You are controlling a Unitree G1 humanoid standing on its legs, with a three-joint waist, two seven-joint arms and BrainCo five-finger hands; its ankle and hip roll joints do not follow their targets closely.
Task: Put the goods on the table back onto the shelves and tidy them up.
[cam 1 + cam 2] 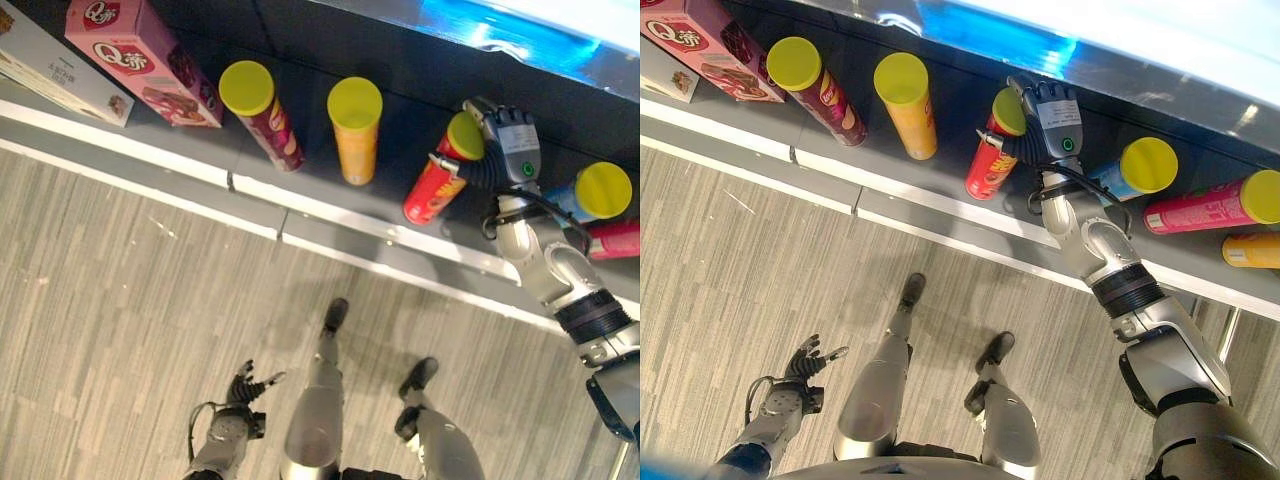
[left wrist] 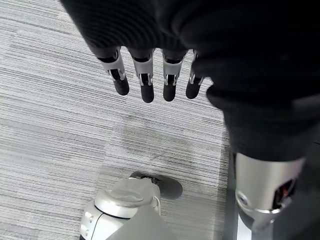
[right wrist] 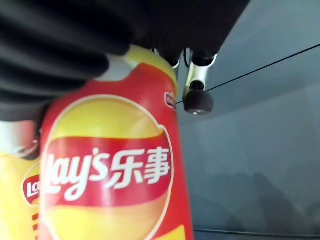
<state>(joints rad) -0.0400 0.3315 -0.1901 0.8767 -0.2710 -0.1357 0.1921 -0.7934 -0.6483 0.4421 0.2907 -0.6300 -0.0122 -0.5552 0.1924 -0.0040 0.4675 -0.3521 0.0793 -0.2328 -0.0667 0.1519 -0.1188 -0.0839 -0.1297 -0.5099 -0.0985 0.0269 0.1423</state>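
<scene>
From my seat, counting left to right along the shelf (image 1: 300, 205): two boxes at the far left, a pale box (image 1: 50, 65) cut by the frame edge and a pink box (image 1: 140, 55) leaning beside it. Then the cans, six in all across both eye views. Maroon can (image 1: 262, 115), yellow lid, tilted, stands alone. Orange can (image 1: 356, 130) just beside it with a clear gap between them. Red can (image 1: 440, 175) is next, tilted, lid toward 1 o'clock, base near the shelf's white front lip. Blue can (image 1: 1135, 172) sits past the right arm, then a pink can (image 1: 1210, 208) standing upright with lid at 3 o'clock, and an orange-yellow can (image 1: 1250, 250) standing below it at the frame edge. The orange can (image 3: 17, 200) also shows in the right wrist view beside the red one.

Right hand (image 1: 1045, 120) is up on the shelf, curled round the top of the red can; the wrist view shows the can filling the palm with one dark fingertip (image 3: 197, 102) free past it.

Left hand (image 1: 805, 365) hangs low at 7 o'clock over the grey striped floor (image 1: 120, 300), fingers (image 2: 145, 82) straight and slightly spread, holding nothing.

Room: open shelf between orange and red cans; tight on the blue side.
</scene>
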